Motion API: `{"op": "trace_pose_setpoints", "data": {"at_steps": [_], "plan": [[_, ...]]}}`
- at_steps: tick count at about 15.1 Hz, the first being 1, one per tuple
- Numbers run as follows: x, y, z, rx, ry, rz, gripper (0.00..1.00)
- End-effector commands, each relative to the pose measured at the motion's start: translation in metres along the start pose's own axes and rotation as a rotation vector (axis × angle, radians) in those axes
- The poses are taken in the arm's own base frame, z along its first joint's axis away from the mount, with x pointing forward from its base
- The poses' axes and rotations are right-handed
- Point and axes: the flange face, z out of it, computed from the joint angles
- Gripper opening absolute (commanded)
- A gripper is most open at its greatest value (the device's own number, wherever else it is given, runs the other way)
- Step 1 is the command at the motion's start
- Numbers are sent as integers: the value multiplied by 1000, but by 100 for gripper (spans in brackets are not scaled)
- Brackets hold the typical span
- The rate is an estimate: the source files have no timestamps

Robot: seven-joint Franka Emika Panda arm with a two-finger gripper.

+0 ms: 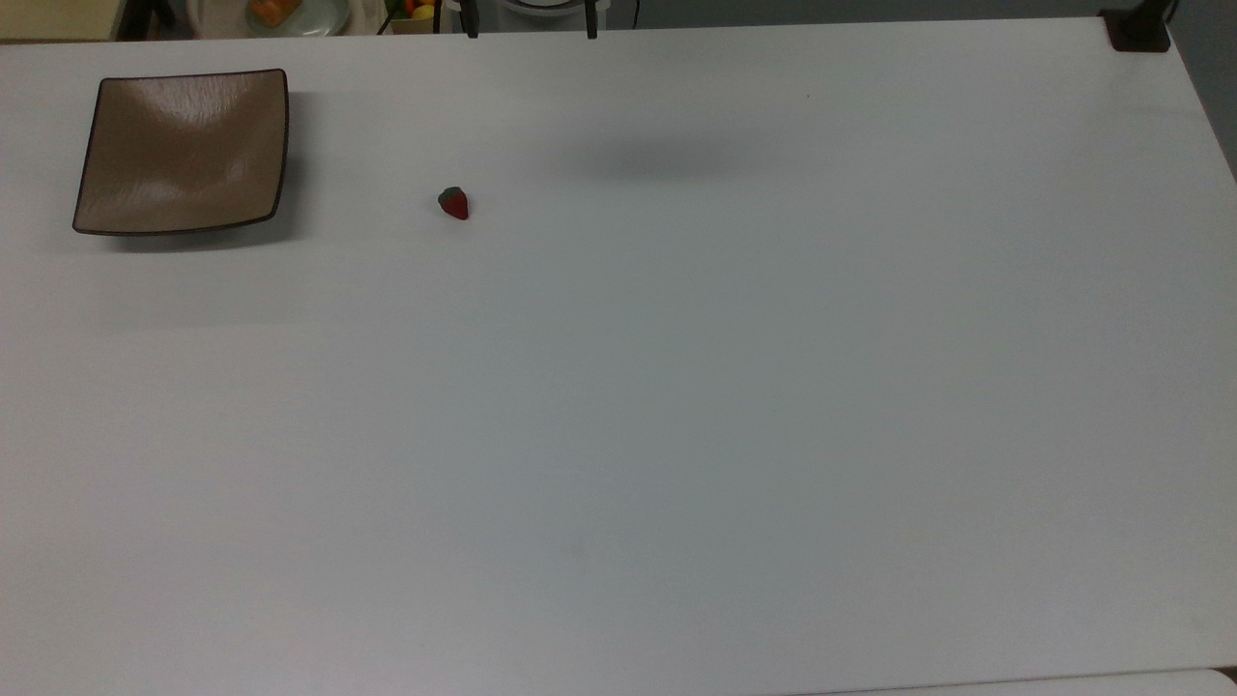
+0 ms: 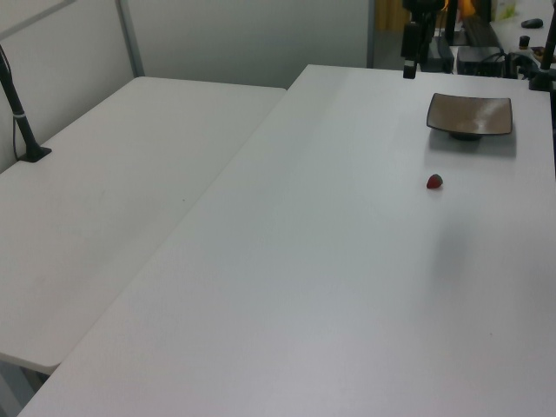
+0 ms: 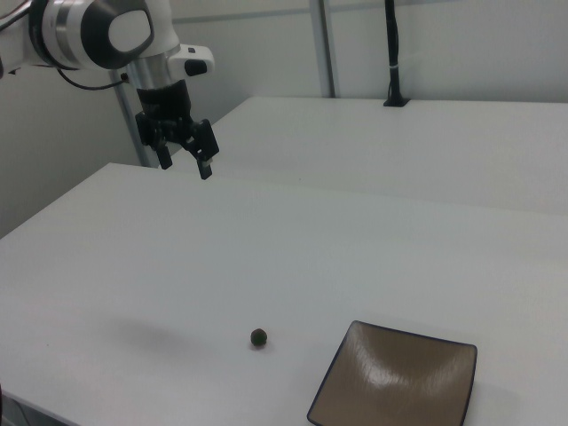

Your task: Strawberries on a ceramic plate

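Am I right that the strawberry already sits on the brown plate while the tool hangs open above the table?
Not quite. The strawberry lies on the bare table, apart from the brown plate, as the top view shows. The tool does hang open above the table.

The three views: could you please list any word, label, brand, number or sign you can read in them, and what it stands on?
None: no readable text on the ceramic plate, the strawberry, the table or the end effector.
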Motion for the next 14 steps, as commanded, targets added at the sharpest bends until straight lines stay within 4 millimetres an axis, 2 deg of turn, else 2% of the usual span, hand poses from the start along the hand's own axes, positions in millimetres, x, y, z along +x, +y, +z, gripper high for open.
{"op": "trace_pose_setpoints", "data": {"at_steps": [1, 9, 14], "plan": [[2, -5, 5, 20, 14, 7, 100], [0, -6, 17, 19, -14, -3, 100], [-1, -5, 41, 15, -50, -37, 100]]}}
